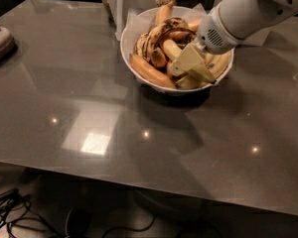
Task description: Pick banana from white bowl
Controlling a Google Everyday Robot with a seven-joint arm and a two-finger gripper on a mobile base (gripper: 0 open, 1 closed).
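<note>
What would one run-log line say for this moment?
gripper: down among bananas in white bowl | banana: lying in bowl, not lifted
</note>
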